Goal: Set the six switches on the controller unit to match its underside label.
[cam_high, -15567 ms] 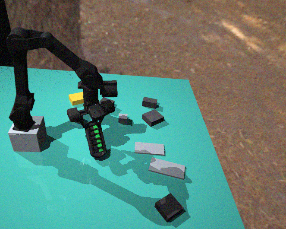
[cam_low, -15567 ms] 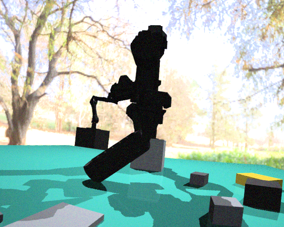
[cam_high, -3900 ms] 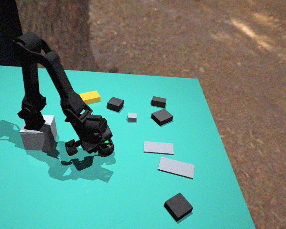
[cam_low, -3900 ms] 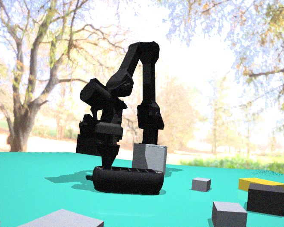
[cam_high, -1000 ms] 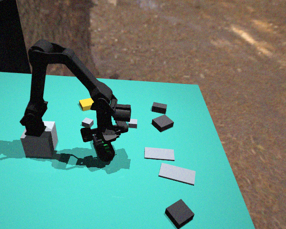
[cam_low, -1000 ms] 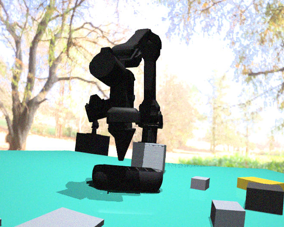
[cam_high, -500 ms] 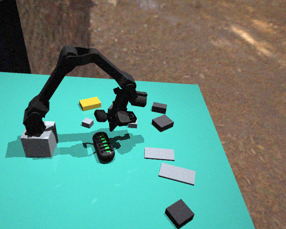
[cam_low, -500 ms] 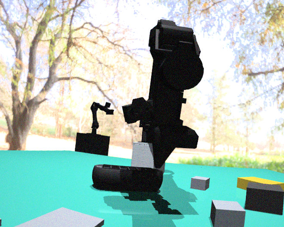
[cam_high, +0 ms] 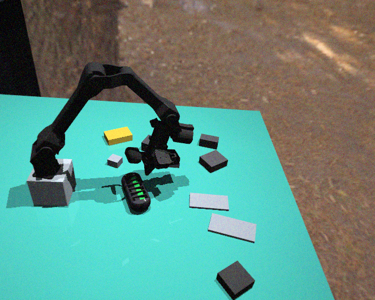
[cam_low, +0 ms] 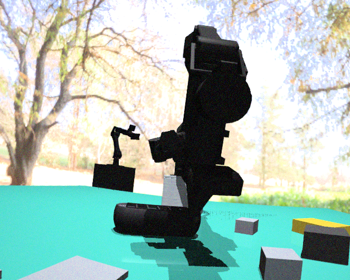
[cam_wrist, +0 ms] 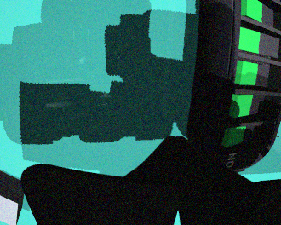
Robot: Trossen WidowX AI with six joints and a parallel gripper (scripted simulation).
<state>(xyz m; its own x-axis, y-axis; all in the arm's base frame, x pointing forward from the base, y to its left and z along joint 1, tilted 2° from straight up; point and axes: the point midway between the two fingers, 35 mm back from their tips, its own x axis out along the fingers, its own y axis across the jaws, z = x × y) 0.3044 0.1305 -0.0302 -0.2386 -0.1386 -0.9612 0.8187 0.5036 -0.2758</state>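
Observation:
The dark controller unit [cam_high: 139,207] [cam_low: 157,221] [cam_wrist: 212,64] sits flat on its base, switches up. Several green switch ends show in the top view and the wrist view. Their exact tilts are hard to read, and the lowest in the wrist view is in shadow near the ON mark. The underside label is hidden. My gripper [cam_high: 147,173] [cam_wrist: 174,143] is shut and empty. In the top view its tips show just right of the unit's far end; in the wrist view they overlap the unit's ON end. I cannot tell whether they touch it.
A yellow block [cam_high: 117,135] [cam_low: 319,224], a small light block [cam_high: 115,161] [cam_low: 246,225] and dark blocks [cam_high: 213,161] [cam_high: 208,141] [cam_low: 325,245] lie around. Two flat light plates [cam_high: 208,201] [cam_high: 232,227] and another dark block [cam_high: 235,279] lie right. The arm stands on a light base block [cam_high: 50,193].

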